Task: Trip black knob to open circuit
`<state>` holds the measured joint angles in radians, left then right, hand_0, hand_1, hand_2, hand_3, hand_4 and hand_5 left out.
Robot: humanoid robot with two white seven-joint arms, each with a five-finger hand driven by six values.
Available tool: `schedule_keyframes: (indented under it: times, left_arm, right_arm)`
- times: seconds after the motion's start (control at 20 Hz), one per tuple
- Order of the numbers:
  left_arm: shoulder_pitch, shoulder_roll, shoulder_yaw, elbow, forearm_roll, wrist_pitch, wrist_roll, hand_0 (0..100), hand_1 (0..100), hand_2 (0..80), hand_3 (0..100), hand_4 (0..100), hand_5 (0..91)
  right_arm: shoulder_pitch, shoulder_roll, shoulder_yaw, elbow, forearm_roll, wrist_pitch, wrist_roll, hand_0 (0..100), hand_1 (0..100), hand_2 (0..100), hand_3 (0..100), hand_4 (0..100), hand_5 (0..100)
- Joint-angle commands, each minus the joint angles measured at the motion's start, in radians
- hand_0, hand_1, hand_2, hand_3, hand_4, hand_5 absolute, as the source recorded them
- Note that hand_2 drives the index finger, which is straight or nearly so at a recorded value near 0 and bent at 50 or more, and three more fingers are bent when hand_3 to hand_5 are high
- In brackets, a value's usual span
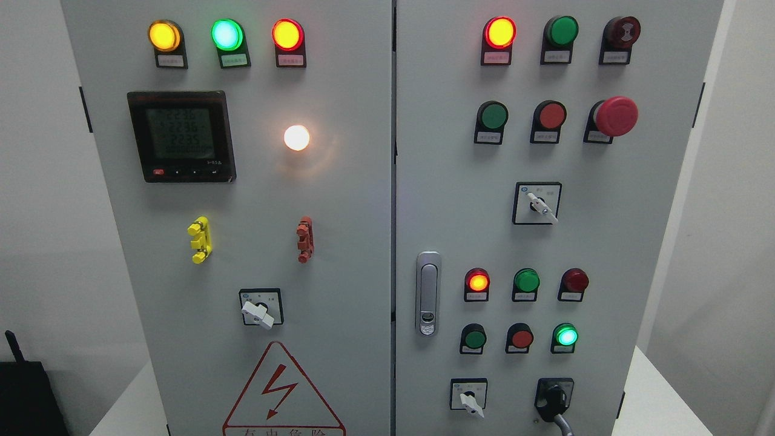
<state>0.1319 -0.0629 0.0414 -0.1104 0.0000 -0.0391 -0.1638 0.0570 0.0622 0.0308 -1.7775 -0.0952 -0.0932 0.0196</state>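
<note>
Black knob (553, 399) low-right on cabinet door (605, 242) untouched, no hands in view so finger state unknown; approach pending, needs reach + twist.

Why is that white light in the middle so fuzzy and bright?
In the head view, the white lamp is overexposed, so it glares and spills a soft glow onto the grey left door; the meter screen digits look dim and slightly blurred.

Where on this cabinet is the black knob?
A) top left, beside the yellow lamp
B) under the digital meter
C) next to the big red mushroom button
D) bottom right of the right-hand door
D: the black knob sits at the bottom right of the right-hand door, to the right of a white-handled switch.
</note>
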Motion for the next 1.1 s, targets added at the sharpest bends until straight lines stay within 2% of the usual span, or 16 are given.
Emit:
schedule_keyframes:
  times: [0.0,0.35,1.05]
  left_arm:
    - [0.000,0.000,0.000,0.000,-0.023,-0.001,0.000,12,39,0.0,0,0,0.0]
    - [0.000,0.000,0.000,0.000,-0.023,0.001,0.000,12,39,0.0,0,0,0.0]
    - [0.000,0.000,0.000,0.000,-0.023,0.001,0.000,12,39,0.0,0,0,0.0]
  right_arm:
    - [-0.002,0.001,0.008,-0.002,0.000,-0.003,0.002,0,0,0,100,100,100]
    - [-0.006,0.001,0.008,-0.007,0.000,-0.007,-0.018,0,0,0,100,100,100]
    - [-0.005,0.002,0.017,-0.008,0.000,-0.008,-0.018,0,0,0,100,100,100]
